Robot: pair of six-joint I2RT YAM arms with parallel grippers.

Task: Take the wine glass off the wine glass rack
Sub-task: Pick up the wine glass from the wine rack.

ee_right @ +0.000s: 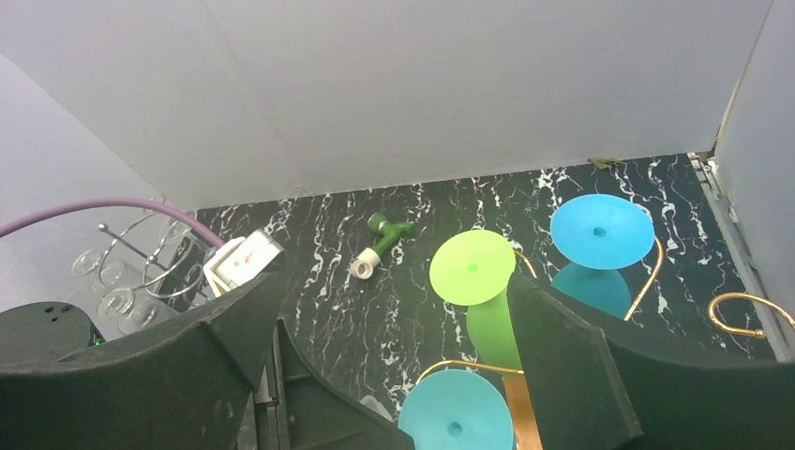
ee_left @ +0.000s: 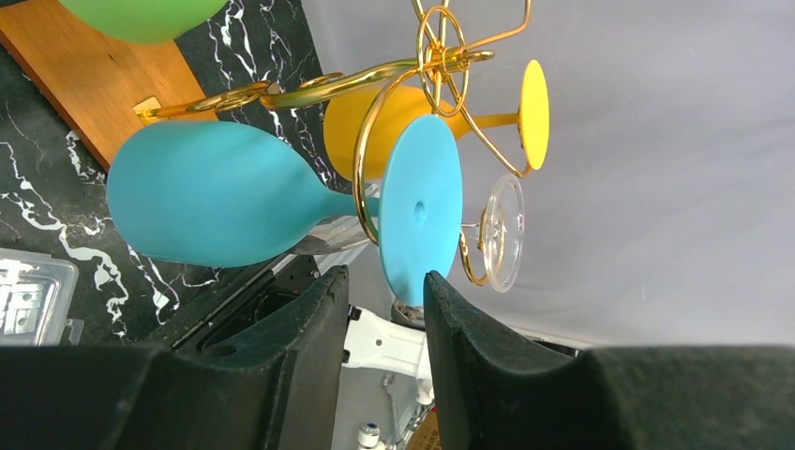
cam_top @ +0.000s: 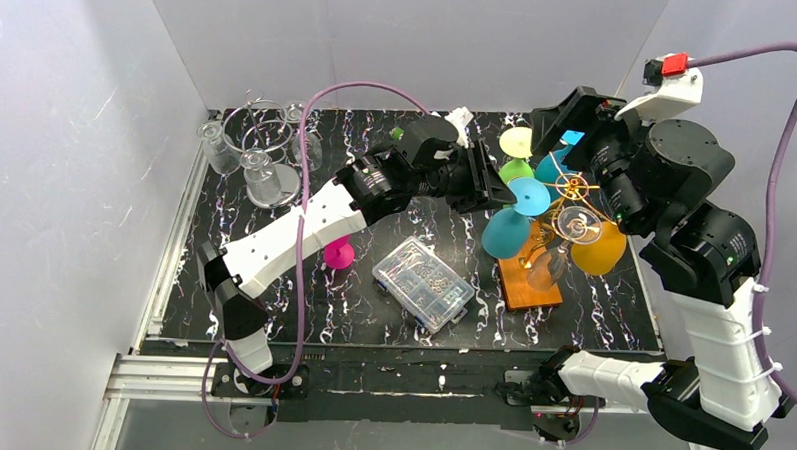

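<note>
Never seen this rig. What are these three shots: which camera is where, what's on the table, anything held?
A robot: a left arm and a right arm, white and black, each ending in a two-finger gripper. The wide picture is from a fixed camera above and behind them; the other two come from cameras on the wrists, one each, looking out between the fingers. On the black marbled table: a golden curled-wire wine glass rack on an orange-brown wooden base, hung with coloured and clear glasses; a clear plastic compartment box; a silver wire stand of clear glasses. The left gripper has its jaws partly apart at the round foot of the teal wine glass; no grip shows. The right gripper is wide open, empty.
</note>
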